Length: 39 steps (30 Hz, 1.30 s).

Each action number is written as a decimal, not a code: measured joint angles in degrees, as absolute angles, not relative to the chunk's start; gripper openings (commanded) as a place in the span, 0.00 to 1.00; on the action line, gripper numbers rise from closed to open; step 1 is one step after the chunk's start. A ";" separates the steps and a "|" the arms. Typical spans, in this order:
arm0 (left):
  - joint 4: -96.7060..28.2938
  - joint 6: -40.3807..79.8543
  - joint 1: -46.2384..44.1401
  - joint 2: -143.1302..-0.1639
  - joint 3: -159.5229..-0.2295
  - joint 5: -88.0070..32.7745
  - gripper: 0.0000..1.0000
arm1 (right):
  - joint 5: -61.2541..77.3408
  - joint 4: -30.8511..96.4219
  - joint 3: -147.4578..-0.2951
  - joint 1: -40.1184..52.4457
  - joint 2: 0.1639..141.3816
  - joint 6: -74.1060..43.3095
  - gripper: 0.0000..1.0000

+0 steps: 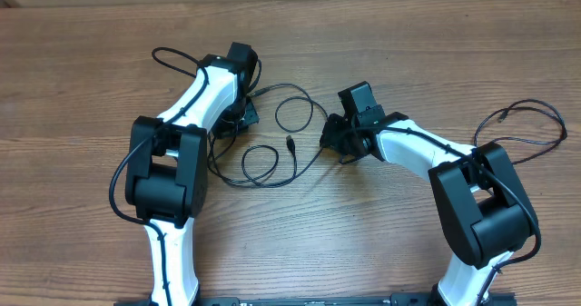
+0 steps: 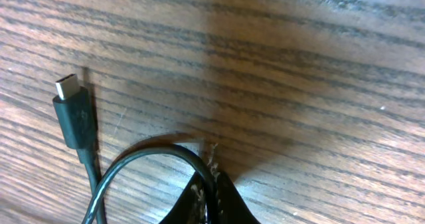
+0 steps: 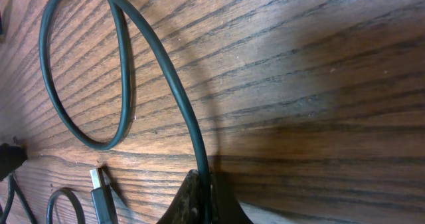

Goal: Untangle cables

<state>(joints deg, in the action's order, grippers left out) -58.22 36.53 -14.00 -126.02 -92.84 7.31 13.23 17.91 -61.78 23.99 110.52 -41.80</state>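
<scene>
Going from the robot's side of the wooden table (image 1: 363,242) outward, the cables (image 3: 196,147) are spread flat in the middle, between the two arms. I'm using the loose plug (image 1: 290,144) in the centre as my reference.

Nearest to the robot, just to the near-left of that plug, one cord curls into a small round loop (image 1: 243,164). The plug itself lies flat with its long axis running near to far and its tip toward the far edge. Its cord trails off the near end.

Just right of the plug is the right gripper (image 3: 202,201). It's clamped tight on a cord, which comes out of the fingertips and arcs away up and to the left in the wrist view.

A bit farther than the plug there's a second loop (image 1: 276,115). Farther-left of the plug is the left gripper (image 2: 211,204), jaws pinched down on a cord that bends over to the left right at the tips. A USB-C plug (image 2: 72,114) lies just beside it, flat on the wood, with its metal end pointing away from the wrist camera.

Well off to the right of the centre plug, another thin cord (image 1: 545,107) lies in a loose open curve beside the right arm.
</scene>
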 measured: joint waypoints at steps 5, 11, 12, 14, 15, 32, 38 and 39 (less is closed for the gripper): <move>-56.69 36.53 -14.00 -125.25 -91.50 7.53 0.08 | 13.26 17.91 -61.78 23.99 110.52 -41.80 0.04; -56.51 36.53 -14.00 -125.25 -91.46 7.57 0.06 | 13.04 17.63 -61.78 23.99 110.52 -41.78 0.04; -56.49 36.53 -14.00 -125.25 -91.44 7.55 0.05 | 13.06 17.56 -61.78 23.99 110.52 -41.80 0.04; -56.45 36.53 -14.00 -125.25 -91.44 7.53 0.04 | 13.04 17.54 -61.78 23.99 110.52 -41.82 0.04; -56.40 36.53 -14.00 -125.23 -91.44 7.53 0.04 | 13.04 17.61 -61.78 23.99 110.52 -41.78 0.04; -56.31 36.53 -14.00 -125.23 -91.42 7.55 0.04 | 12.64 30.81 -63.64 23.99 104.97 -41.76 0.04; -56.29 36.53 -14.00 -125.23 -91.42 7.55 0.04 | 12.64 44.07 -72.82 23.99 101.73 -39.68 0.04; -56.29 36.53 -14.00 -125.23 -91.42 7.55 0.04 | 12.69 47.48 -75.13 23.99 101.38 -38.89 0.04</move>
